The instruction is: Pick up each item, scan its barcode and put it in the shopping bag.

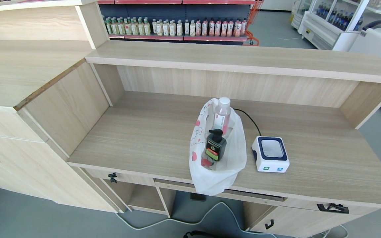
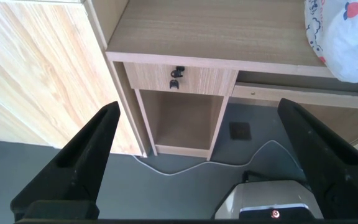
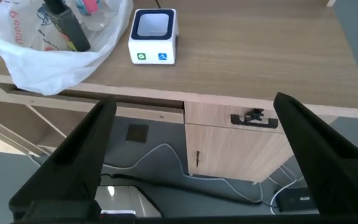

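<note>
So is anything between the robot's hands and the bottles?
Nothing visible does. The left gripper and right gripper hang open before the counter; the pump bottle and pink bottle stand in the open shopping bag.

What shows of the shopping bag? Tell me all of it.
The shopping bag is thin white plastic with red and blue print, crumpled, its mouth open upward. It sits on the wooden counter, its front sagging over the edge, left of the scanner. Inside stand a dark pump bottle and a clear, white-capped bottle.
</note>
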Available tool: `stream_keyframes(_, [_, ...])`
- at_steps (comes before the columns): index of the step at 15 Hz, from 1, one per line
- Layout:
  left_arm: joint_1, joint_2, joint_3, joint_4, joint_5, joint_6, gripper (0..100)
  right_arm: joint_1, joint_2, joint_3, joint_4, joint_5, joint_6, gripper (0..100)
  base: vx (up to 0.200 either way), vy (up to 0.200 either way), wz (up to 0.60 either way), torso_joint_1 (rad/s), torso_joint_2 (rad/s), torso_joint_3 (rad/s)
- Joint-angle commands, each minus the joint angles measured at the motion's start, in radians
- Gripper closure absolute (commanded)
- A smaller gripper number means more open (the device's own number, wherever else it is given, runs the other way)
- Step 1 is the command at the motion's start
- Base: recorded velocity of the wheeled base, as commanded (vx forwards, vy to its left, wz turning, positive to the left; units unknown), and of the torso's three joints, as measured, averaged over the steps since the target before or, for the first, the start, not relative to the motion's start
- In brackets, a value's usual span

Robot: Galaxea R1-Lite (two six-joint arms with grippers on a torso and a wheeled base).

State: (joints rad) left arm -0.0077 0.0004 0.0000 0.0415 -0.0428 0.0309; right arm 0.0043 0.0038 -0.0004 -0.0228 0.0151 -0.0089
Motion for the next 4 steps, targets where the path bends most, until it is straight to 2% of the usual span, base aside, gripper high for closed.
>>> stream_keyframes(1, [0.000, 0.000, 0.000, 0.000, 0.000, 0.000, 0, 0.000, -0.004, 0.000, 0.000, 0.000, 0.001, 0, 0.000, 0.000, 0.00, 0.000, 0.00, 0.000])
stream_keyframes(4, [0.000, 0.000, 0.000, 0.000, 0.000, 0.000, 0, 0.000, -0.004, 0.000, 0.001, 0.000, -0.009, 0, 0.000, 0.000, 0.00, 0.000, 0.00, 0.000])
